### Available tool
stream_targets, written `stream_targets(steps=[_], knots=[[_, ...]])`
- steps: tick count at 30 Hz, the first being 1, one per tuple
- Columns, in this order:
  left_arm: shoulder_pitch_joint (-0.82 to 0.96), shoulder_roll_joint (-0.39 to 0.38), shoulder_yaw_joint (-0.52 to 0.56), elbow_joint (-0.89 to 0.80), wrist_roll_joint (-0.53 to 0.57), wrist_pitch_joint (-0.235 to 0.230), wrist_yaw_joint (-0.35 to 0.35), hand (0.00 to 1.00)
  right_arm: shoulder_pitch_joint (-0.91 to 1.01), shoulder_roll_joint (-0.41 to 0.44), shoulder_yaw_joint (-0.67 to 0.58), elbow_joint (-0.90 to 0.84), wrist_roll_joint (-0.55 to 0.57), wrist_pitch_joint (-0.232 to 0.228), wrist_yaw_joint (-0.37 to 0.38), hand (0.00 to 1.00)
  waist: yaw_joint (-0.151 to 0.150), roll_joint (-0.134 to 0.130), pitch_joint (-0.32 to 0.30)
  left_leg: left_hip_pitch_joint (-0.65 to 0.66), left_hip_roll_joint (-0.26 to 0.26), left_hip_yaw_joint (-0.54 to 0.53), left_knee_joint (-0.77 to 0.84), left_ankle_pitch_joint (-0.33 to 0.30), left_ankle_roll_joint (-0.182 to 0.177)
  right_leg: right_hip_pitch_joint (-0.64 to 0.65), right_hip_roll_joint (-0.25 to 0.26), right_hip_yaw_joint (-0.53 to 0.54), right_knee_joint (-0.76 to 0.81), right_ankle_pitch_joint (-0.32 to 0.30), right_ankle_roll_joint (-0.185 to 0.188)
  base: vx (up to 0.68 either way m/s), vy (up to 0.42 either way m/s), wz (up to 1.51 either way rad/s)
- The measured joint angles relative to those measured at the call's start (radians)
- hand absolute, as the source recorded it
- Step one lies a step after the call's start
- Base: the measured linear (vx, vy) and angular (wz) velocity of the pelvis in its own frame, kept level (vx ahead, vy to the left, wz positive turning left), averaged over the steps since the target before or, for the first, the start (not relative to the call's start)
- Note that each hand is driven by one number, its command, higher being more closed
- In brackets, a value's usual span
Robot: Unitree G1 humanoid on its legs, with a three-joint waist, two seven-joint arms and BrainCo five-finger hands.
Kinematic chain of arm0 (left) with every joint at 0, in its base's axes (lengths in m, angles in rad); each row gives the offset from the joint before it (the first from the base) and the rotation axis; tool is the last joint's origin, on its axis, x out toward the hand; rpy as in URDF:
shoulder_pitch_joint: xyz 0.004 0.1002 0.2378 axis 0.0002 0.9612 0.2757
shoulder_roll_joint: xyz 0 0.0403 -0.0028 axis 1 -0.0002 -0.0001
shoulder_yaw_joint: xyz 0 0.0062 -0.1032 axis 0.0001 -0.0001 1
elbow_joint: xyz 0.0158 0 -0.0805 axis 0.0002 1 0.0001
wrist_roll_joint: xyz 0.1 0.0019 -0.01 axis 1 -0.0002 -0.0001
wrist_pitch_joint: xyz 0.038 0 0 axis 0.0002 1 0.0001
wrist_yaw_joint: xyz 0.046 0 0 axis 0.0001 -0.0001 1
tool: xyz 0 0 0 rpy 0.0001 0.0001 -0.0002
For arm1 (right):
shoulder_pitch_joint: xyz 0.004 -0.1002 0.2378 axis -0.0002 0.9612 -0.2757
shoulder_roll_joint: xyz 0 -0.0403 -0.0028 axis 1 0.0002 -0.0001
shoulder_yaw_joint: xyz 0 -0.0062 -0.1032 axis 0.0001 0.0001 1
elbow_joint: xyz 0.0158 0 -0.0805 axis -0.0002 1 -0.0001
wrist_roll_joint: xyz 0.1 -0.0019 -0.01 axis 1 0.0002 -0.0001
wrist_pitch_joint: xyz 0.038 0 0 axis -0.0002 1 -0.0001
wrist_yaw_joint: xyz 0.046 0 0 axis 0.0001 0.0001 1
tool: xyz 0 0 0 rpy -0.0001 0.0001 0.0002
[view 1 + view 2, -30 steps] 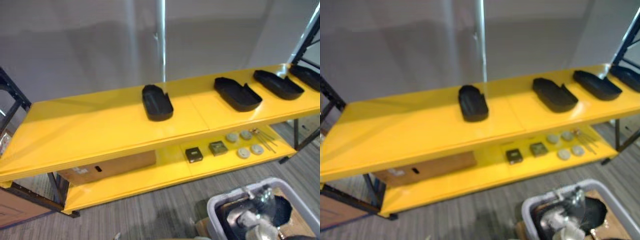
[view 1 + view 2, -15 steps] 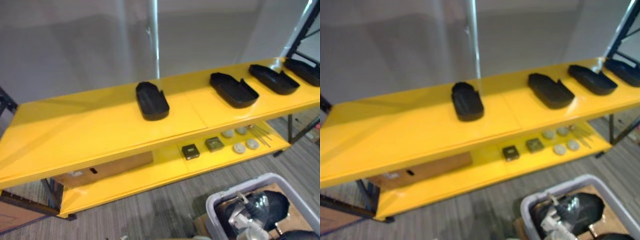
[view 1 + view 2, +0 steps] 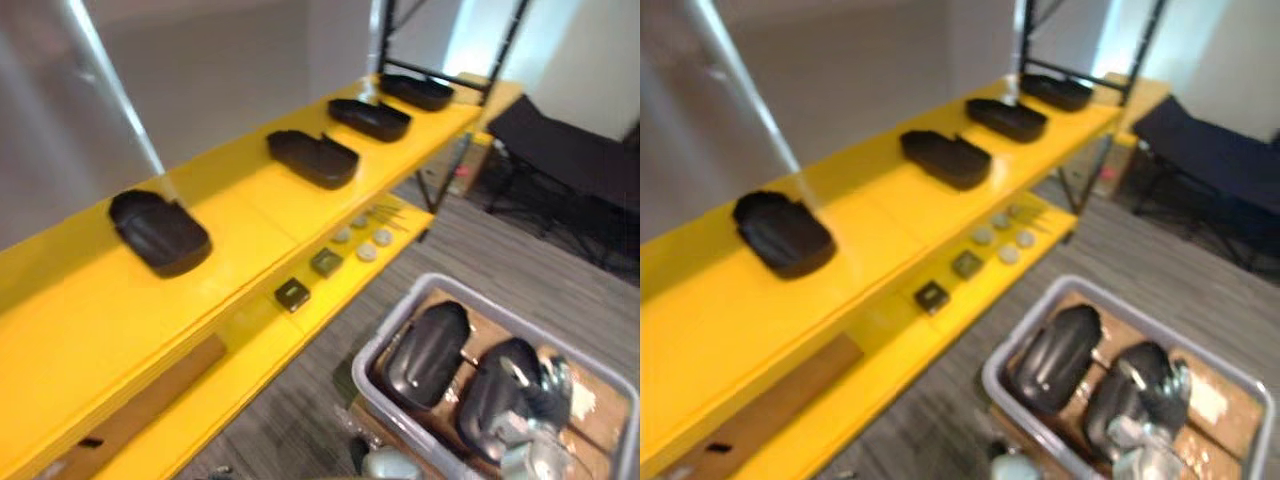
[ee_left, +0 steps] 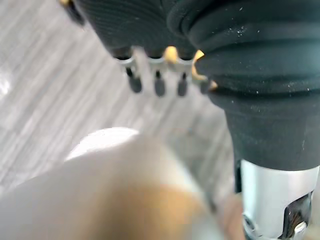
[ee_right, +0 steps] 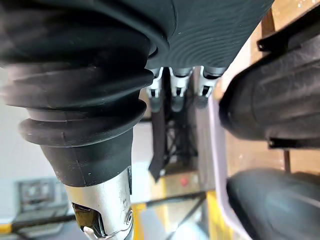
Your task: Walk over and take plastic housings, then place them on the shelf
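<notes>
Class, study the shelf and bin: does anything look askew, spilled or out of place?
Nothing stands out. Four housings lie flat, spaced along the top shelf; two more sit in the bin; small parts lie tidy on the lower shelf.

The brown cardboard box (image 3: pixel 160 395) on the lower board of the yellow metal shelf (image 3: pixel 100 310) is largely hidden beneath the top board, and the little parts (image 3: pixel 367 252) farther along are too small to identify. Over the grey plastic bin (image 3: pixel 395 315), whose near side is cut off, the blurred right robot hand (image 3: pixel 535 440) hides part of one glossy black plastic housing (image 3: pixel 493 388). In the left wrist view, the pale foreground mass (image 4: pixel 115 190) is too blurred to make out.
</notes>
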Motion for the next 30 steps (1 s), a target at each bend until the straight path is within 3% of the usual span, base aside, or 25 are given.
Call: stream_targets(steps=[3, 6, 9, 11, 14, 18, 19, 20, 21, 23, 24, 27, 29, 30], knots=[[0.009, 0.004, 0.002, -0.001, 0.004, -0.059, 0.04, 0.0, -0.013, 0.008, 0.046, 0.001, -0.002, 0.011, 0.032, 0.0, 0.007, -0.015, 0.004, -0.003, -0.028, 0.002, -0.046, -0.02, -0.026, -0.031, -0.025, 0.005, 0.001, 0.021, 0.033, -0.05, 0.144, -0.11], [0.01, 0.006, 0.006, -0.002, 0.006, -0.083, 0.049, 0.0, -0.055, 0.02, 0.07, 0.001, -0.012, 0.013, 0.038, 0.0, 0.019, -0.026, 0.011, -0.009, -0.049, -0.008, -0.108, -0.048, -0.037, -0.06, -0.038, -0.006, -0.004, 0.036, 0.054, -0.13, 0.122, 0.31], [0.026, 0.019, 0.04, -0.003, 0.0, -0.104, 0.062, 0.0, -0.089, 0.026, 0.092, 0.001, -0.023, 0.033, 0.047, 0.0, 0.051, -0.066, 0.026, -0.023, -0.076, -0.049, -0.145, -0.059, -0.046, -0.07, -0.073, -0.033, -0.015, 0.054, 0.073, -0.15, 0.083, 0.3], [0.046, 0.018, 0.055, -0.003, -0.009, -0.111, 0.074, 0.0, -0.093, 0.025, 0.104, 0.001, -0.029, 0.033, 0.049, 0.0, 0.065, -0.072, 0.015, -0.038, -0.083, -0.052, -0.13, -0.069, -0.038, -0.07, -0.084, -0.034, -0.027, 0.06, 0.078, -0.1, 0.05, 0.07], [0.06, 0.005, 0.083, -0.001, -0.02, -0.125, 0.073, 0.0, -0.1, 0.022, 0.114, 0.002, -0.028, 0.054, 0.043, 0.0, 0.063, -0.061, 0.017, -0.071, -0.09, -0.075, -0.081, -0.094, -0.031, -0.074, -0.094, -0.039, -0.029, 0.06, 0.076, -0.06, 0.051, 0.08], [0.038, -0.002, 0.095, -0.007, 0.103, -0.124, 0.077, 0.0, -0.058, 0.029, 0.14, 0.023, -0.019, 0.071, -0.006, 0.0, 0.06, -0.048, 0.031, -0.103, -0.066, -0.083, 0.062, -0.157, -0.026, -0.095, -0.059, -0.043, 0.056, 0.056, 0.069, -0.02, 0.051, -0.06], [0.036, -0.001, 0.095, -0.009, 0.114, -0.119, 0.074, 0.0, -0.046, 0.035, 0.148, 0.024, -0.018, 0.07, -0.01, 0.0, 0.06, -0.051, 0.034, -0.098, -0.057, -0.072, 0.081, -0.168, -0.024, -0.096, -0.055, -0.044, 0.075, 0.056, 0.068, -0.09, 0.068, -0.55], [0.035, 0.004, 0.103, -0.02, 0.134, -0.108, 0.066, 0.0, -0.019, 0.054, 0.162, 0.022, -0.018, 0.068, -0.011, 0.0, 0.06, -0.069, 0.046, -0.071, -0.051, -0.039, 0.097, -0.178, -0.022, -0.092, -0.048, -0.058, 0.106, 0.058, 0.063, -0.16, 0.06, -0.8], [0.032, 0.005, 0.114, -0.029, 0.134, -0.092, 0.068, 0.0, 0.008, 0.072, 0.172, 0.013, -0.019, 0.068, 0.0, 0.0, 0.057, -0.084, 0.056, -0.046, -0.045, 0.002, 0.094, -0.18, -0.015, -0.092, -0.042, -0.097, 0.107, 0.104, 0.023, -0.19, 0.056, -0.9], [0.027, 0.007, 0.114, -0.039, 0.128, -0.071, 0.074, 0.0, 0.02, 0.08, 0.195, 0.007, -0.024, 0.068, 0.006, 0.0, 0.064, -0.078, 0.056, -0.049, -0.018, 0.08, 0.068, -0.149, 0.014, -0.109, -0.038, -0.161, 0.067, 0.193, -0.019, -0.25, -0.015, -1.1], [0.008, 0.019, 0.111, -0.038, 0.119, -0.054, 0.081, 0.0, 0.033, 0.082, 0.208, 0.005, -0.031, 0.068, 0.006, 0.0, 0.054, -0.094, 0.062, -0.049, -0.019, 0.143, 0.031, -0.116, 0.024, -0.16, -0.063, -0.275, 0.22, 0.11, -0.054, -0.32, -0.041, -1.23], [-0.029, 0.025, 0.106, -0.028, 0.119, -0.031, 0.08, 0.0, 0.047, 0.086, 0.205, 0.005, -0.046, 0.067, -0.007, 0.0, 0.041, -0.099, 0.065, -0.05, -0.021, 0.206, -0.081, -0.022, 0.03, -0.186, -0.129, -0.385, 0.503, -0.032, -0.074, -0.21, -0.015, -0.7], [-0.039, 0.034, 0.085, -0.025, 0.122, -0.026, 0.077, 0.0, 0.04, 0.091, 0.209, 0.004, -0.049, 0.065, -0.021, 0.0, 0.044, -0.107, 0.064, -0.052, -0.02, 0.255, -0.134, 0.029, 0.027, -0.154, -0.195, -0.418, 0.613, -0.067, -0.076, -0.12, -0.089, -0.89], [-0.043, 0.046, 0.081, -0.025, 0.123, -0.019, 0.073, 0.0, 0.028, 0.094, 0.209, 0.004, -0.049, 0.057, -0.026, 0.0, 0.048, -0.137, 0.059, -0.064, -0.018, 0.308, -0.123, 0.042, 0.02, -0.117, -0.251, -0.441, 0.595, -0.071, -0.058, -0.09, -0.142, -1.11]])
